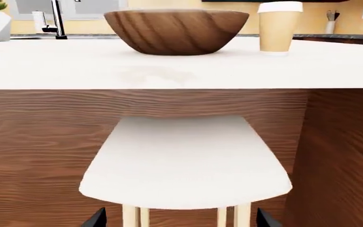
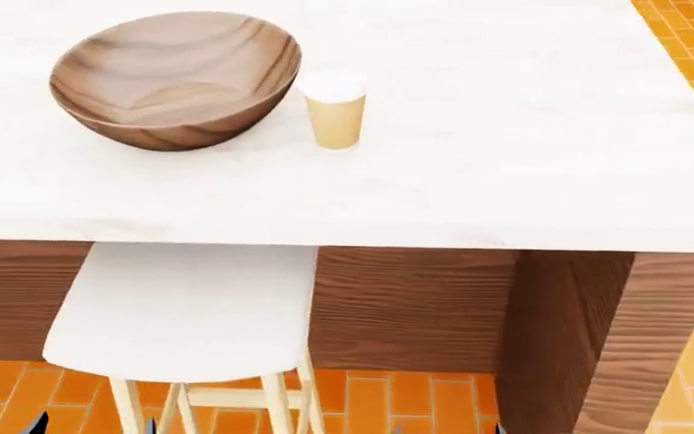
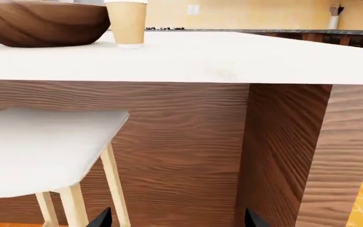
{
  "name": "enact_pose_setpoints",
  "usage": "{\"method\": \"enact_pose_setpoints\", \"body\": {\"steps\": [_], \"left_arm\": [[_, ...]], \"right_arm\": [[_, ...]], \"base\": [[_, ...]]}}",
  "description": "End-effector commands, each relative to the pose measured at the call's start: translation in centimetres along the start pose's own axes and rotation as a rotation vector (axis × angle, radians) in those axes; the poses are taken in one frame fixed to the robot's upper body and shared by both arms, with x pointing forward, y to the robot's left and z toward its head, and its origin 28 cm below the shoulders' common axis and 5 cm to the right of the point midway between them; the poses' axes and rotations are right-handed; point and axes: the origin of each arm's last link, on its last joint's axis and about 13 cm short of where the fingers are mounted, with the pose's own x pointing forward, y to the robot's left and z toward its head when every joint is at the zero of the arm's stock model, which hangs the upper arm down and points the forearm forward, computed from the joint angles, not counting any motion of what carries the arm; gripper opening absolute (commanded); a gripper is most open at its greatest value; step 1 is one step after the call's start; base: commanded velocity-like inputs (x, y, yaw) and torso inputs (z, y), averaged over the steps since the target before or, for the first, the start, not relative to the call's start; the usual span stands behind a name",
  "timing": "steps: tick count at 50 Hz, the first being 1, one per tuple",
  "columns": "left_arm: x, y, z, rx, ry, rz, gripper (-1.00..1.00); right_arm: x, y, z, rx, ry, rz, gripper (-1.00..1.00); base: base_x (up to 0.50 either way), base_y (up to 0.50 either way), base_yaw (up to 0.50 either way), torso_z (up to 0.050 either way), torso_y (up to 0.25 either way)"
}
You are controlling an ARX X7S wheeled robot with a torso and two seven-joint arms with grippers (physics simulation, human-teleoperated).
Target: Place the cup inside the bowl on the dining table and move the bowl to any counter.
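Standing upright at upper centre of the head frame, the small tan lidded cup point(image 2: 335, 112) sat just right of the wide wooden bowl point(image 2: 176, 79) on the white desk point(image 2: 504, 163); we judged our right fingers point(image 3: 176, 218), spread apart and empty like the left fingers point(image 1: 180, 220), nearer.

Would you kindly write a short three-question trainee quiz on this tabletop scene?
1. True or false: the cup already sits inside the bowl.
2. The stool stands: A) on the dining table; B) tucked under its edge; C) beside the counter.
3. Fill in: the cup's lid is ____.

Key: 1 false, the cup stands beside the bowl; 2 B; 3 white.
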Motion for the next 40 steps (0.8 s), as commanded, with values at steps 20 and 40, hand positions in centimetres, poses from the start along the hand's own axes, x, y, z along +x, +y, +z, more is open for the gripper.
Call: {"method": "enact_pose_setpoints", "body": {"steps": [20, 40], "left_arm": [[-0.02, -0.01, 0.02, 0.005, -0.001, 0.000, 1.00], [0.20, -0.15, 0.29, 0.013, -0.007, 0.006, 1.00]], "right_arm": [[0.00, -0.26, 0.20, 0.078, -0.020, -0.030, 1.00], [0.02, -0.20, 0.15, 0.054, -0.008, -0.020, 1.00]], "base": [[0.07, 0.39, 0.00, 0.000, 0.000], [0.00, 0.00, 0.00, 0.000, 0.000]]}}
